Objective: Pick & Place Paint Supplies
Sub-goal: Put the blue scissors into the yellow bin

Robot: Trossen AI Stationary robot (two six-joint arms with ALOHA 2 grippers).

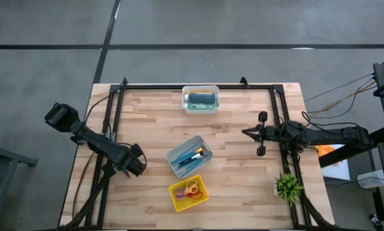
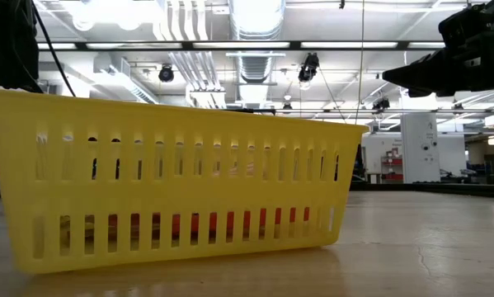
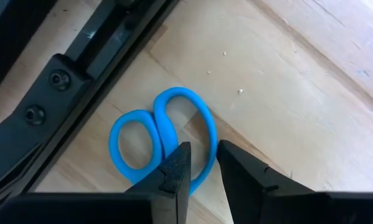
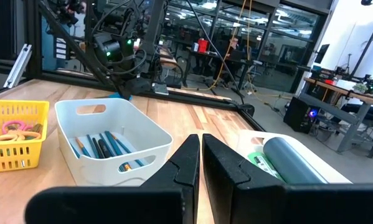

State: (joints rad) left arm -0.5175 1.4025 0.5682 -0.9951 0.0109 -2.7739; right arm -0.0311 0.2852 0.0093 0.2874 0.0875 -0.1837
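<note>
Several thin brushes (image 1: 192,157) with blue and orange-brown handles lie in a white bin (image 4: 142,134) at the table's middle. A dark teal tube (image 4: 287,159) lies in a white tray (image 1: 185,102) at the far edge. My left gripper (image 3: 202,149) points down at the table's left side, open. It stands over a pair of blue scissors (image 3: 142,140) that lies flat on the wood. One finger stands inside a handle loop and the other outside it. My right gripper (image 4: 200,149) hovers level at the table's right side, shut and empty. My left gripper has the outer rim of one scissor handle loop (image 3: 208,134) between its two fingers, which come from above. Whether the fingers touch the rim, I cannot tell. The scissors lie flat on the table.
A yellow basket (image 1: 176,199) with orange-handled scissors (image 1: 192,190) stands near the front edge and fills the low view (image 2: 172,186). A green spiky plant (image 1: 288,186) sits at the front right. A black frame rail (image 3: 80,81) runs close beside the blue scissors.
</note>
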